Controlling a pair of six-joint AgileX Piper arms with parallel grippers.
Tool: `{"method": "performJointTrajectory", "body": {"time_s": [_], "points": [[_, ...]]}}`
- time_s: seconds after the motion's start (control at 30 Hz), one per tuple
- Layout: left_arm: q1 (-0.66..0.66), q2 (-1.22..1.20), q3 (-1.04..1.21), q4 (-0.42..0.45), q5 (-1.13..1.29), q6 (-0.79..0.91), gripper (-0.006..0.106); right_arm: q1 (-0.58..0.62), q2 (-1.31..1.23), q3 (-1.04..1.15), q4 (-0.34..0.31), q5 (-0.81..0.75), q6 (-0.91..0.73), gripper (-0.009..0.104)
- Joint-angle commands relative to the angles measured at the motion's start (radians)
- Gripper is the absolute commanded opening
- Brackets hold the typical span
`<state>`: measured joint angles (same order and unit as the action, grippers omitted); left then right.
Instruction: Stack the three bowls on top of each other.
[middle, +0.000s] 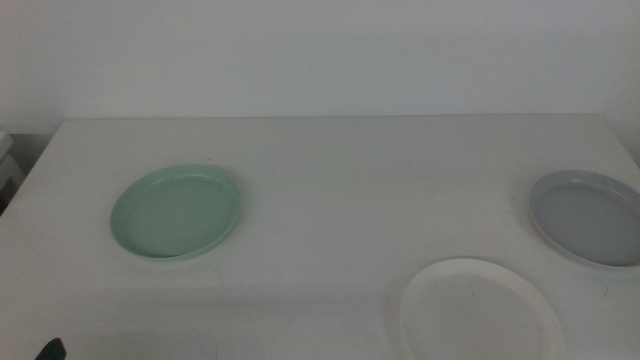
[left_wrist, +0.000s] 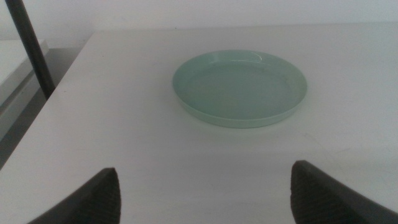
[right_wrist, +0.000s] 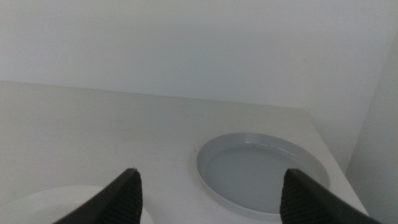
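My white table (middle: 330, 170) is carrying three separate dishes: the mint green bowl (middle: 177, 211) lying at left, the pale grey-blue bowl (middle: 588, 216) at right edge, the white bowl (middle: 480, 312) sitting lower right.

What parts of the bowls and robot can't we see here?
- white bowl: front cut off by the middle view's bottom edge.
- grey-blue bowl: right side cut off there.
- left tool, right tool: only jaw tips show, spread apart; arms out of frame.
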<state>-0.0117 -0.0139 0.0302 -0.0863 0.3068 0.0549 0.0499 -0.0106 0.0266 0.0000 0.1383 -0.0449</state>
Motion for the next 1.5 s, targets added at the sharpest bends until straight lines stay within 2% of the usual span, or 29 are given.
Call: {"method": "performJointTrajectory", "body": {"time_s": [0.0,0.3,0.57,0.77,0.97,1.2,1.47], "points": [[0.001,-0.013,-0.005,-0.005,-0.078,-0.009,0.101,-0.004,-0.012,-0.057,-0.01,-0.062,-0.002,0.056],[0.001,-0.013,-0.005,-0.005,-0.078,-0.009,0.101,-0.004,0.218,-0.344,-0.013,0.159,0.001,0.056],[0.001,-0.013,-0.005,-0.005,-0.078,-0.009,0.101,-0.004,0.496,-0.654,-0.011,0.526,0.081,0.056],[0.001,-0.013,-0.005,-0.005,-0.078,-0.009,0.101,-0.004,0.698,-0.846,0.016,0.702,0.149,0.056],[0.001,-0.013,-0.005,-0.005,-0.078,-0.009,0.101,-0.004,0.856,-0.993,0.064,0.782,0.173,0.056],[0.001,-0.013,-0.005,-0.005,-0.078,-0.009,0.101,-0.004,1.033,-1.066,0.125,0.855,0.173,0.056],[0.001,-0.013,-0.005,-0.005,-0.078,-0.009,0.101,-0.001,1.251,-1.043,0.127,0.888,0.172,0.056]]}}
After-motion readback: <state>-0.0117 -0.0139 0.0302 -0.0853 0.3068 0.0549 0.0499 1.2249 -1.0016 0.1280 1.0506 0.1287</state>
